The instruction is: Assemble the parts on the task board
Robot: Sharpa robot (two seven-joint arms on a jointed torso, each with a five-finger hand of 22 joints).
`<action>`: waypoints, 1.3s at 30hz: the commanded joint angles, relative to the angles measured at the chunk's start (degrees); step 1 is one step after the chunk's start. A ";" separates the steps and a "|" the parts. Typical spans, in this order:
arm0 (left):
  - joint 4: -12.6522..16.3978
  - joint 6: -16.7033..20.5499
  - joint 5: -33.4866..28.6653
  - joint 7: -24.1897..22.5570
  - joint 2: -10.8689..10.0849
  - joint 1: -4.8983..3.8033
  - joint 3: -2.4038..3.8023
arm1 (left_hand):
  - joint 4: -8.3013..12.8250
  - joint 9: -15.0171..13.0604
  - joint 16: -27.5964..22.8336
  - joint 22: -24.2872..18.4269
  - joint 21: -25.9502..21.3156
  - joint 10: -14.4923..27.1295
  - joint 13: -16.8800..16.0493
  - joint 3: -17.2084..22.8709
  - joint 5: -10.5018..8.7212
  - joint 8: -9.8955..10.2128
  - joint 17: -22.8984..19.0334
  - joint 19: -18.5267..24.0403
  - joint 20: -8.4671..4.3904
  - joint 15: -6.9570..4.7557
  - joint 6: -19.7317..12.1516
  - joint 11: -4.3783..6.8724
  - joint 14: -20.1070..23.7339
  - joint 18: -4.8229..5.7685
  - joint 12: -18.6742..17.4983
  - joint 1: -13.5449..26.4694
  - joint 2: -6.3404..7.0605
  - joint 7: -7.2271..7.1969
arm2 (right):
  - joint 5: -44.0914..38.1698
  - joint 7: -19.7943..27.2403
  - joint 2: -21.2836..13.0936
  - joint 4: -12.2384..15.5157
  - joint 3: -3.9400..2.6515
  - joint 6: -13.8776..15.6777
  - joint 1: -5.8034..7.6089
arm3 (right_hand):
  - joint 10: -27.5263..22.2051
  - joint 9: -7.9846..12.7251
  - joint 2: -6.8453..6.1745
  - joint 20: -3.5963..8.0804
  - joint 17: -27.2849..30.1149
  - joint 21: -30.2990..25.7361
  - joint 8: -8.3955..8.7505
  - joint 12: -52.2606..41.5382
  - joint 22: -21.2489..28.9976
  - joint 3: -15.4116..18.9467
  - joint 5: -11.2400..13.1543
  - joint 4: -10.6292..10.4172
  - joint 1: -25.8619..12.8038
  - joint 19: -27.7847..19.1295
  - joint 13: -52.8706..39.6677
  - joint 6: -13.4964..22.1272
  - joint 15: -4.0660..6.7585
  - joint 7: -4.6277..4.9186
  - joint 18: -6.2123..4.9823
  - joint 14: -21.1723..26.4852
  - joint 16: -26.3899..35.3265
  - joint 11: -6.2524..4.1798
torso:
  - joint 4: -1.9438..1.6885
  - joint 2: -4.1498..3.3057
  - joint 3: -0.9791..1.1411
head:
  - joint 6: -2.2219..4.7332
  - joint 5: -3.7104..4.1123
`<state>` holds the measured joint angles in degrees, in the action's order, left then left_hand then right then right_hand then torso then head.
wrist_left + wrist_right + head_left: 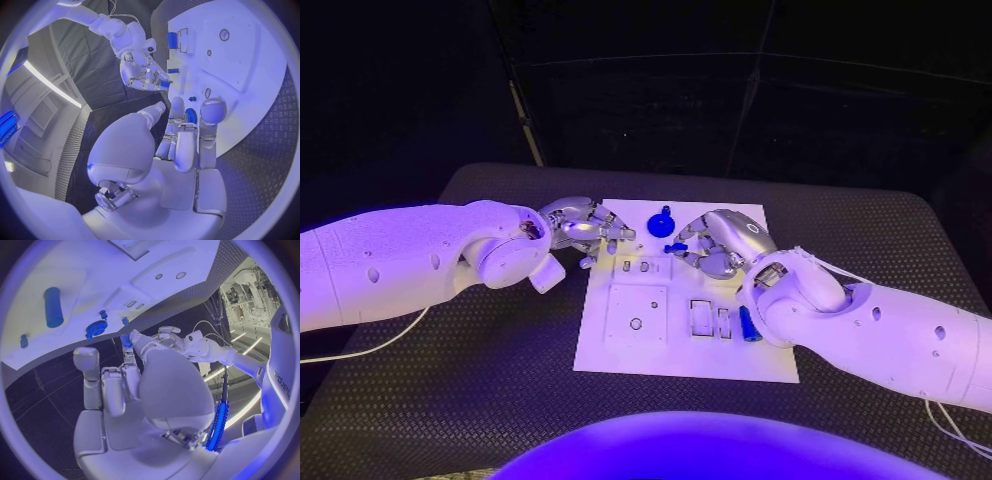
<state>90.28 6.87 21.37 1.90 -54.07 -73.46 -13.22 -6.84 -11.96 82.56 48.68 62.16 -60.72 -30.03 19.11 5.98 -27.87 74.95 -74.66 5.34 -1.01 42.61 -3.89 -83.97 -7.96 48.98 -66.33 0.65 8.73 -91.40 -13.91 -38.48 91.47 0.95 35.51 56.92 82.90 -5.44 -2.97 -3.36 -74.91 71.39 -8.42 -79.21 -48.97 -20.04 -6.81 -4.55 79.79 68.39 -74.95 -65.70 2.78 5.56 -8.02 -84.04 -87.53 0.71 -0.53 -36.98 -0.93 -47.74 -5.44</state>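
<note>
The left hand [578,229] is at the left far corner of the board [646,345], which lies in the middle of the counter [473,400]; its fingers are curled, but I cannot tell if it holds something. A blue gear [661,219] stands near the far edge, between both hands. The right hand [715,246] pinches a small blue part [676,247]. A blue cylinder [747,324] lies near the right edge.

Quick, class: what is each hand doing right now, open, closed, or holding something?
Left hand: cannot be told; fingers at the task board's far edge.
Right hand: holding a small blue part; fingers curled over blue parts.
</note>
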 commanded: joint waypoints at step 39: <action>0.18 -2.14 -9.27 -3.57 3.40 0.69 -0.26 | -8.91 6.00 3.64 6.54 5.41 -0.41 -0.29 -15.44 -0.13 3.30 9.11 -1.19 0.15 0.41 5.03 0.30 -4.14 1.14 4.32 2.01 -4.02 -0.44 | 5.21 6.13 0.68 1.49 -0.04 8.04 0.02 | 0.21 -1.09 0.33 0.03 -11.11 0.30 -0.35 -0.16 -0.08 0.00 -1.20 0.58 0.29 0.32 -3.39 -0.01 0.31 -0.37 0.58 -5.09 -0.44 -0.08 | 0.03 -0.12 0.01 | 1.02 -0.33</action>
<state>90.38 6.12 12.73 -1.47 -50.79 -72.72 -13.50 -15.80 -6.01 85.86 55.17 67.36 -61.11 -30.37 3.96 5.98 -24.92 74.93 -75.59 5.63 -0.60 47.12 -3.88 -83.96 -7.95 53.02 -64.03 -3.35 8.30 -85.92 -9.09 -37.93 92.94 0.96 41.77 56.87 82.90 -5.44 -2.86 -3.37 -74.91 71.39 -8.42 -79.21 -48.99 -20.04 -7.81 -4.23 79.92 68.38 -74.95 -65.37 2.78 5.23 -8.01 -84.04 -87.80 0.71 -0.53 -37.10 -0.93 -46.74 -5.84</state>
